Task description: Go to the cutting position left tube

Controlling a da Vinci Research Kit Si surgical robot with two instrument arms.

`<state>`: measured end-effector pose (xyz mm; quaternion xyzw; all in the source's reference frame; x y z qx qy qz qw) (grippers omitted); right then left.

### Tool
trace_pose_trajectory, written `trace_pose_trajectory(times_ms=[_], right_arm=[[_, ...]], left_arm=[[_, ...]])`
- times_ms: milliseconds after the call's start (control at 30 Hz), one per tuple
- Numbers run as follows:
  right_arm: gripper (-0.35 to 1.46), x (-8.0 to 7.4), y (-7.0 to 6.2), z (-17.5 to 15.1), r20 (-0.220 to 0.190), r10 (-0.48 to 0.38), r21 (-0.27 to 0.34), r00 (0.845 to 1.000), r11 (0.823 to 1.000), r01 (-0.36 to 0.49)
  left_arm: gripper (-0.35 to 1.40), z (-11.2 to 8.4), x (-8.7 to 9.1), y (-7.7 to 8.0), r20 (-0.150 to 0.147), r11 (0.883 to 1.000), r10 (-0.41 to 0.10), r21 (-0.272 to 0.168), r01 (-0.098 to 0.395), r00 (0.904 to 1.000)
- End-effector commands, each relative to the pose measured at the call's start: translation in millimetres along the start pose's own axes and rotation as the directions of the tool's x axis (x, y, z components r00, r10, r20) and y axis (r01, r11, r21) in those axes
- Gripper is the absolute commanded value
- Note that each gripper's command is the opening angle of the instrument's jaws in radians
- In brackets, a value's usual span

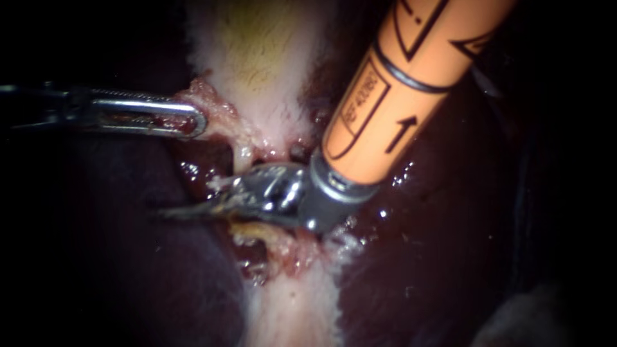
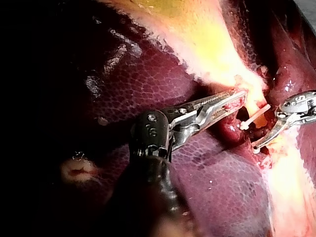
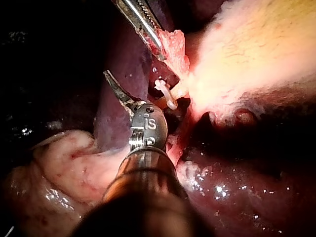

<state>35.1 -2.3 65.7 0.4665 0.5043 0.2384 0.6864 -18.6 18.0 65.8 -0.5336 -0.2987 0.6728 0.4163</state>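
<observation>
The left instrument (image 1: pixel 196 121) clamps a tissue fringe (image 1: pixel 213 106) beside the gallbladder (image 1: pixel 257 58) as the right instrument (image 1: pixel 175 212), jaws together, lies across a pale tube (image 1: pixel 243 157).

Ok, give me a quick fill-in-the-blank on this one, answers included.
1. The right instrument has a shaft coloured ____.
2. The left instrument has its jaws shut on a flap of ____ beside the gallbladder.
3. A white ____ lies between the two instruments.
Answers: orange; tissue; clip.
</observation>
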Motion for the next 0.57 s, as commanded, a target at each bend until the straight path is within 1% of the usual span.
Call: trace_pose_trajectory(times_ms=[33, 100, 167, 567], right_arm=[[-0.35, -0.4, 0.4, 0.0, -0.001, -0.001, 0.000, 1.000, 1.000, 0.001], [-0.35, -0.9, 1.1, 0.0, -0.009, 0.013, 0.005, 1.000, 1.000, -0.013], [-0.35, -1.0, 1.4, -0.1, -0.012, 0.018, 0.006, 1.000, 1.000, -0.018], [-0.35, -0.9, 0.9, 0.0, -0.013, 0.025, 0.009, 1.000, 1.000, -0.025]], left_arm=[[-0.35, 0.0, 0.0, 0.0, 0.000, 1.000, 0.000, 0.001, 0.000, 1.0000], [-0.35, 0.0, 0.0, 0.0, 0.000, 1.000, 0.000, 0.001, 0.000, 1.0000], [-0.35, 0.0, 0.0, 0.0, 0.000, 1.000, 0.000, 0.001, 0.000, 1.0000], [-0.35, 0.0, 0.0, 0.0, 0.000, 1.000, 0.000, 0.001, 0.000, 1.0000]])
